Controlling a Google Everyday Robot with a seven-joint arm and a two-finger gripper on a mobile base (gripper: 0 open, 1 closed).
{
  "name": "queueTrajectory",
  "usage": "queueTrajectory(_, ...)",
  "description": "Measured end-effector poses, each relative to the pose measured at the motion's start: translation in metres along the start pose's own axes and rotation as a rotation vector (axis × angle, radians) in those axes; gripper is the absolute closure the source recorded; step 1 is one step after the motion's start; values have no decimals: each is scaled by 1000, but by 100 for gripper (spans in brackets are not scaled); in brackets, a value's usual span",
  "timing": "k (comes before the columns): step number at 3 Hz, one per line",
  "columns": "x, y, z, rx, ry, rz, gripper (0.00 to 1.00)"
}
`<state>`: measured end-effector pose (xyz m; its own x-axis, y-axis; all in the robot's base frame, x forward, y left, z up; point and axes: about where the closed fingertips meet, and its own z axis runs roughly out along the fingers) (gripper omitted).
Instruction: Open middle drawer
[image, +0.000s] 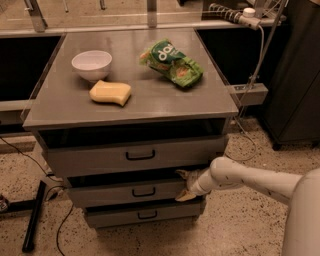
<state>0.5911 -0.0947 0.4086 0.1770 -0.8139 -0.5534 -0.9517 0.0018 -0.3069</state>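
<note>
Your gripper (184, 185) is low on the cabinet's right side. Its jaws are half open and closing, above and below the right end of the middle grey metal drawer (125, 192), the second of three fronts. On the grey counter (165, 106) above sit a round white bowl (91, 64), a yellow sponge block (110, 93) and a green crinkled snack bag (172, 63).

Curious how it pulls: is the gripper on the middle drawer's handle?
No, the gripper is at the right end of the middle drawer, apart from its handle.
</note>
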Motion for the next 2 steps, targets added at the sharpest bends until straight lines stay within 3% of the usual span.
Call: queueTrajectory(2, -3, -3, -7, 0, 0, 0, 88)
